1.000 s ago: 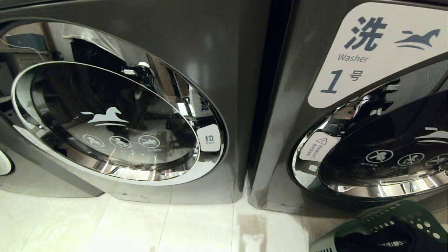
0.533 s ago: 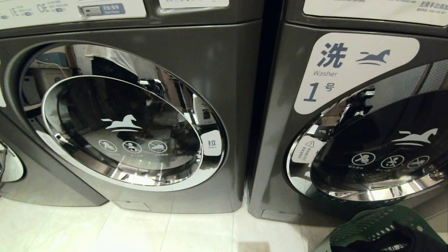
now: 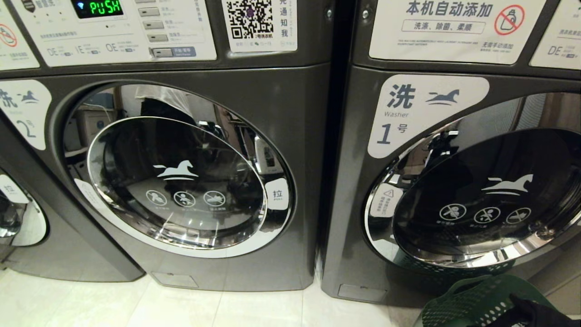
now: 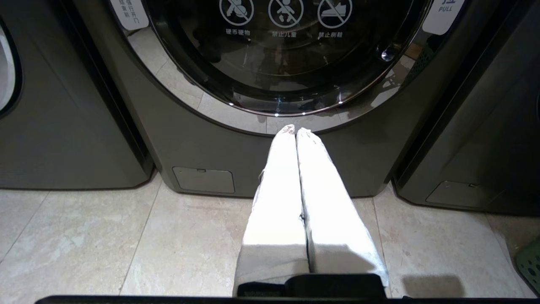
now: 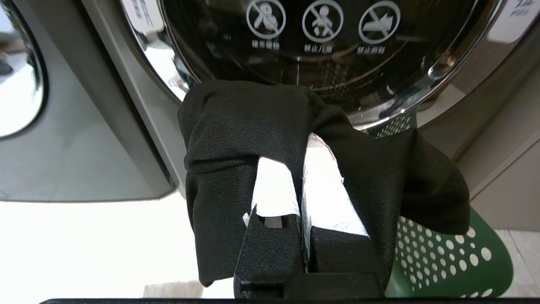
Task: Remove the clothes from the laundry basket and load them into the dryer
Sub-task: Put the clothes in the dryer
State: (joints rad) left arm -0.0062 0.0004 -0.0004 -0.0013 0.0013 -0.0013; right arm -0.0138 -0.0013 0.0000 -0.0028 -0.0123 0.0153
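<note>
Presently: right gripper [image 5: 301, 166], fingers pinched together on a black garment [image 5: 236, 126] that drapes over both fingertips and hangs to either side. Directly ahead of it, a closed round machine door [image 5: 320, 46] marked Washer 1; no opening shows. Laundry basket [image 5: 438, 253], green, perforated, just below and beside the gripper, with dark cloth at its rim in the head view. Left gripper [image 4: 295, 131], fingers closed together on nothing, faces the neighbouring machine's closed door [image 4: 287, 55], whose pull tab [image 3: 277, 194] sits on the side nearer the right arm. Judgement: bare floor [image 4: 105, 236] beneath gives room; a door wants opening first.
</note>
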